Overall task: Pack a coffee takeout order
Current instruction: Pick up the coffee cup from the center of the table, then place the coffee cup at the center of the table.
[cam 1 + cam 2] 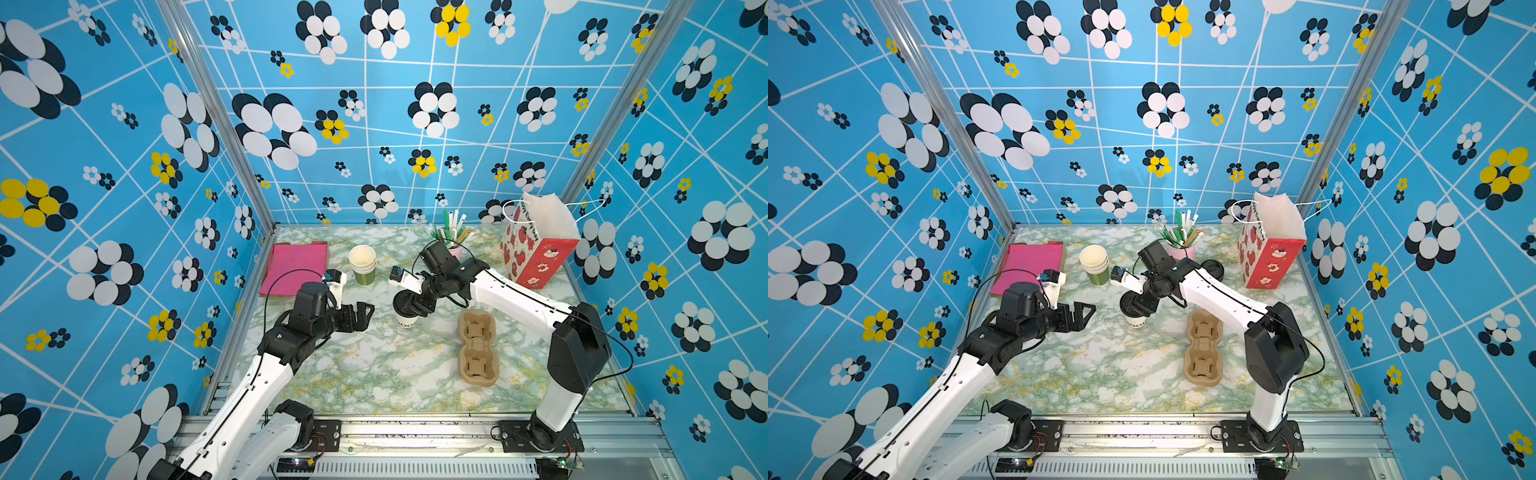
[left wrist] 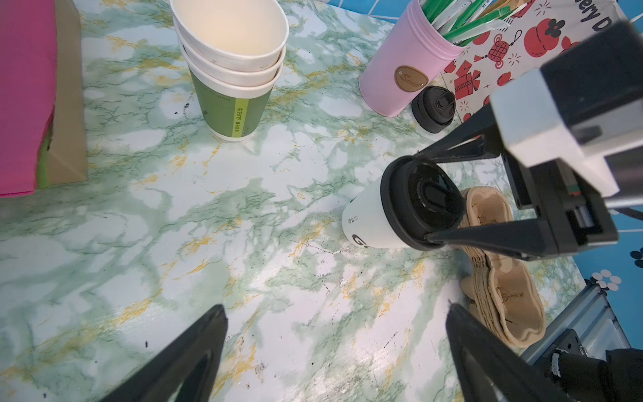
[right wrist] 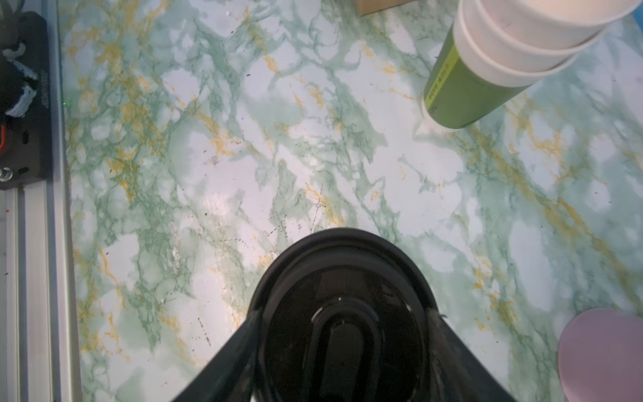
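Note:
A pale paper cup [image 1: 405, 321] [image 1: 1136, 321] [image 2: 368, 222] with a black round lid [image 3: 341, 278] is held tilted in the air over the middle of the marble table. My right gripper [image 1: 409, 305] [image 1: 1136, 303] [image 2: 424, 196] [image 3: 342, 313] comes down over it, shut on the lid's rim from both sides. My left gripper [image 1: 365, 318] [image 1: 1090, 318] [image 2: 335, 308] hovers open and empty just left of the cup. The brown pulp cup holder [image 1: 478, 347] [image 1: 1203, 347] [image 2: 504, 296] lies to the cup's right.
A stack of lidless green cups [image 1: 363, 264] [image 2: 231, 69] [image 3: 504, 59] stands behind the cup. Flat pink napkins [image 1: 295, 270] lie at the back left. A pink tumbler of straws [image 1: 453, 237] [image 2: 410, 69], a lone black lid [image 1: 1212, 268] [image 2: 433, 109] and a red-and-white paper bag [image 1: 536, 245] are at the back right.

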`<state>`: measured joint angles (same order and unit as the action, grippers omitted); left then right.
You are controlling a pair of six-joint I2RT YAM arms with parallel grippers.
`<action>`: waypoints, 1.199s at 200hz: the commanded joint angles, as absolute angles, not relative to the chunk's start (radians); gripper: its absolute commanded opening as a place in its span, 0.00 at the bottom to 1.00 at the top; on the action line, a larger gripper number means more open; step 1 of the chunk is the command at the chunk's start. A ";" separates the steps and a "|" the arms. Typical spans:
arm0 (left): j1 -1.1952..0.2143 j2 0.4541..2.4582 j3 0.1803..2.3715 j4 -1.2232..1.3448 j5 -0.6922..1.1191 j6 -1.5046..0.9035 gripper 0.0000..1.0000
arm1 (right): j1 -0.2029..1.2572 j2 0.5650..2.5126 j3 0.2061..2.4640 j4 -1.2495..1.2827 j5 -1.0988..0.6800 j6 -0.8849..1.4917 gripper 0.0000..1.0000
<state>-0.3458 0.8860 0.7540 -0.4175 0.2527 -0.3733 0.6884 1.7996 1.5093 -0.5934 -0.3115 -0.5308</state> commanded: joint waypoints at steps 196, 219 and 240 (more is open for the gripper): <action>-0.333 0.877 0.735 -0.403 0.250 -0.391 0.99 | 0.586 2.090 1.823 -0.708 -0.216 -0.437 0.72; -0.333 0.877 0.734 -0.403 0.251 -0.390 0.99 | 0.584 2.104 1.847 -0.735 -0.214 -0.437 0.75; -0.333 0.878 0.734 -0.401 0.250 -0.392 0.99 | 0.584 2.108 1.870 -0.747 -0.218 -0.437 0.77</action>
